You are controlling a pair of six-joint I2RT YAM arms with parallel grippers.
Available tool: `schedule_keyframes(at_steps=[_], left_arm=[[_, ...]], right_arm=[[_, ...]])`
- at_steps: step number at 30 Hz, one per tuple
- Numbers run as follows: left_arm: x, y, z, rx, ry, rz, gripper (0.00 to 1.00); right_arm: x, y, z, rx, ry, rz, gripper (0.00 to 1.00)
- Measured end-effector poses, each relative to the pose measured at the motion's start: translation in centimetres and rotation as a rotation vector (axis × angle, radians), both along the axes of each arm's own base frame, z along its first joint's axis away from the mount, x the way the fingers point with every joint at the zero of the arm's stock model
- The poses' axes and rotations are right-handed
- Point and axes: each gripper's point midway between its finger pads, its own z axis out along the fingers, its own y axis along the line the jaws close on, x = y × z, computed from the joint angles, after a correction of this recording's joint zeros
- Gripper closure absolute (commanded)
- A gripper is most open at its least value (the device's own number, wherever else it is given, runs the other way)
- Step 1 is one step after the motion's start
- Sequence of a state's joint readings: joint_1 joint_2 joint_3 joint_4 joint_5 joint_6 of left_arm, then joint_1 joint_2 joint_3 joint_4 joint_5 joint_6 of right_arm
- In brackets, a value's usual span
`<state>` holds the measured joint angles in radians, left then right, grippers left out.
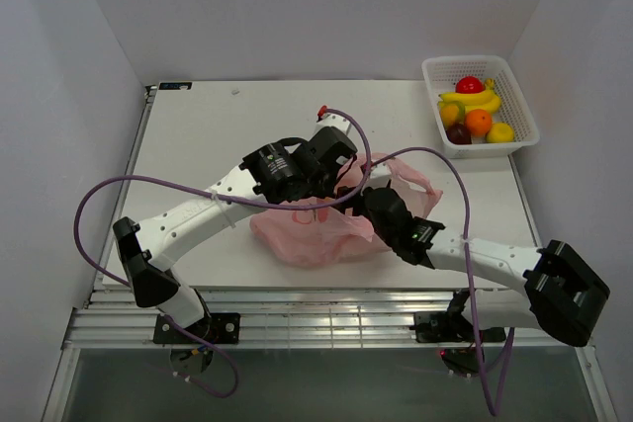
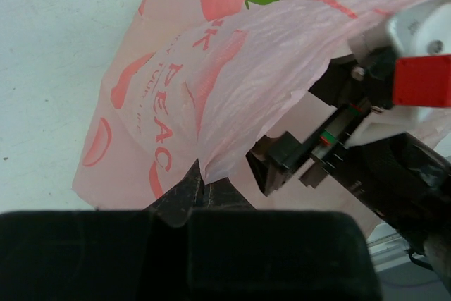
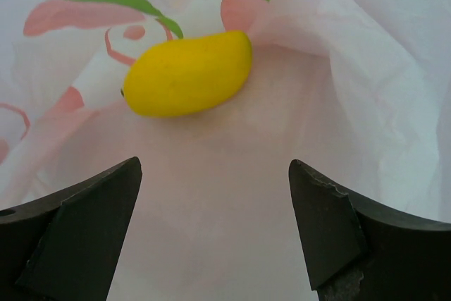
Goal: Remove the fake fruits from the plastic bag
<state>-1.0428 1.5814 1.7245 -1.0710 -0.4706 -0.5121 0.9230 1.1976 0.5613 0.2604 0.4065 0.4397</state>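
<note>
Left claw [image 2: 203, 189], centre of the overhead view, is clamped tight on a fold of the plastic bag [image 1: 307, 234], which lies crumpled mid-worktop [image 1: 198, 135]. Just to the right, the right claw [image 3: 215, 227] sits inside the bag, fingers spread wide. A yellow fruit [image 3: 187, 73] lies on the pink film just ahead, untouched. Upper right, the white basket [image 1: 524, 111] holds a red fruit [image 1: 470, 84], an orange fruit [image 1: 479, 122] and bananas [image 1: 477, 99].

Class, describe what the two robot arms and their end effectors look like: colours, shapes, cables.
The left arm and right arm both have white tubular links, black joint housings and looping purple cables. The right end effector has two dark wedge-shaped fingers; the left end effector looks black too.
</note>
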Motion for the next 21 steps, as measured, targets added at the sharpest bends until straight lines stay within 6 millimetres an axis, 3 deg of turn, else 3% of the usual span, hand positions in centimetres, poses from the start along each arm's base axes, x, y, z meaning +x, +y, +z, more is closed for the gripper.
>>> schedule_keyframes(at_steps=[5, 13, 21], left_arm=[[-0.2, -0.6, 0.0, -0.023, 0.012, -0.017, 1.0], [-0.6, -1.1, 0.1, -0.061, 0.022, -0.038, 1.0], [-0.6, -1.3, 0.5, -0.096, 0.009, -0.04, 1.0]], right_arm=[[1.7, 2.1, -0.7, -0.016, 0.008, -0.005, 0.1], [3.4, 5.3, -3.5, -0.012, 0.053, 0.012, 0.1], [3.2, 6.1, -7.7, -0.032, 0.161, -0.008, 0.06]])
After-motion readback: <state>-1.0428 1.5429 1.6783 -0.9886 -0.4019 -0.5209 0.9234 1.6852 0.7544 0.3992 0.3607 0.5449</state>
